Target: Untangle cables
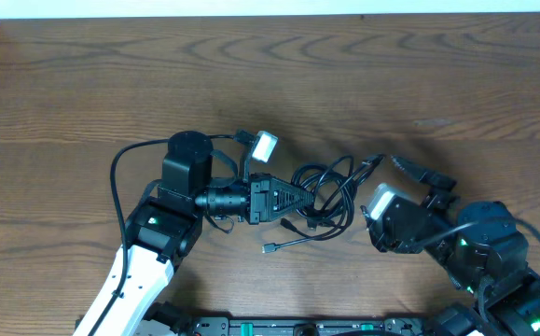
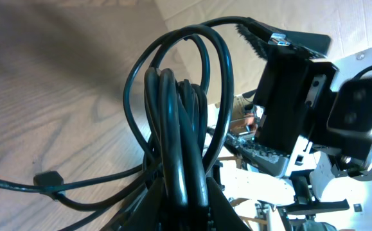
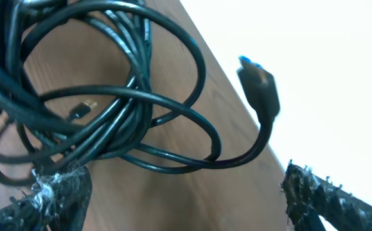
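Observation:
The cables (image 1: 330, 198) hang as a tangle of thin black loops above the table's middle. My left gripper (image 1: 296, 196) reaches in from the left and is shut on a bundle of strands (image 2: 184, 183), which rise from its jaws as tall loops (image 2: 173, 96). My right gripper (image 1: 411, 177) stands open just right of the tangle. In the right wrist view its fingers (image 3: 57, 192) are wide apart, and the coil (image 3: 108, 96) lies just ahead of them. One strand arcs to a blue-tipped plug (image 3: 259, 83) held off the table. Nothing sits between the right jaws (image 3: 186, 205).
A loose cord end with a small plug (image 1: 271, 247) trails toward the table's front. A small connector (image 3: 79, 110) hangs above the wood, seen through the coil. The right arm's body (image 2: 288, 96) stands close to the right of the loops. The wooden table (image 1: 158, 75) stretches back and left.

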`<act>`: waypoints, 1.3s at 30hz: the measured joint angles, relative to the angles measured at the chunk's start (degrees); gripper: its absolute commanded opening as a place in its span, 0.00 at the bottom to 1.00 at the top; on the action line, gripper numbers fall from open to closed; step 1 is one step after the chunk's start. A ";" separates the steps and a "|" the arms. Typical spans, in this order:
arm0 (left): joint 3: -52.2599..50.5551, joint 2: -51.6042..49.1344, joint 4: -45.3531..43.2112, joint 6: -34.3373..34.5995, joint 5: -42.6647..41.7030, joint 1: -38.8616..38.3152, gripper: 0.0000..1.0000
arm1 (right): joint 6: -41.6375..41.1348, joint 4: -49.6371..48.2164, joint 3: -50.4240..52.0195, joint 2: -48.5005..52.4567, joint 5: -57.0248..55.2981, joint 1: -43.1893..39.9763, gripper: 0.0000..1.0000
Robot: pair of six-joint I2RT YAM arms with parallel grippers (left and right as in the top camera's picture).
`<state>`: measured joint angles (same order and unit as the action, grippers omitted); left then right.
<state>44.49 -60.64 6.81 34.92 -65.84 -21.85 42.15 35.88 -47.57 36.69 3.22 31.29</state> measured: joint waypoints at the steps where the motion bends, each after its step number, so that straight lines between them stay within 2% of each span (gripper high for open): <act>1: 0.00 0.00 0.28 0.04 0.00 0.00 0.07 | 2.89 -0.02 0.00 0.00 0.20 0.00 0.84; 8: 0.00 0.00 0.52 0.50 -0.11 0.00 0.08 | 17.09 -0.09 0.00 0.00 5.75 0.00 0.76; 12: 0.00 0.00 0.55 0.90 -0.96 0.00 0.07 | 20.90 -0.11 0.00 0.35 9.97 0.00 0.74; 16: 0.00 0.00 0.55 0.94 -2.27 0.00 0.07 | 22.88 0.04 0.00 2.38 12.52 0.00 0.71; 20: 0.00 0.00 0.57 0.94 -3.52 0.00 0.07 | 23.93 -0.17 0.00 5.40 13.35 0.00 0.59; 29: 0.00 0.00 0.66 0.96 -4.37 0.00 0.08 | 24.57 -0.20 0.00 6.75 12.37 0.00 0.47; 34: 0.00 0.00 0.55 1.03 -4.55 0.00 0.08 | 24.76 1.44 0.00 6.75 12.02 0.00 0.28; 39: 0.00 0.00 -1.55 1.11 -4.74 0.00 0.08 | 24.72 4.15 0.00 6.75 11.69 0.00 0.19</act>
<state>44.49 -60.64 5.26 36.03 -70.59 -21.85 66.87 40.03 -47.57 43.44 14.92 31.29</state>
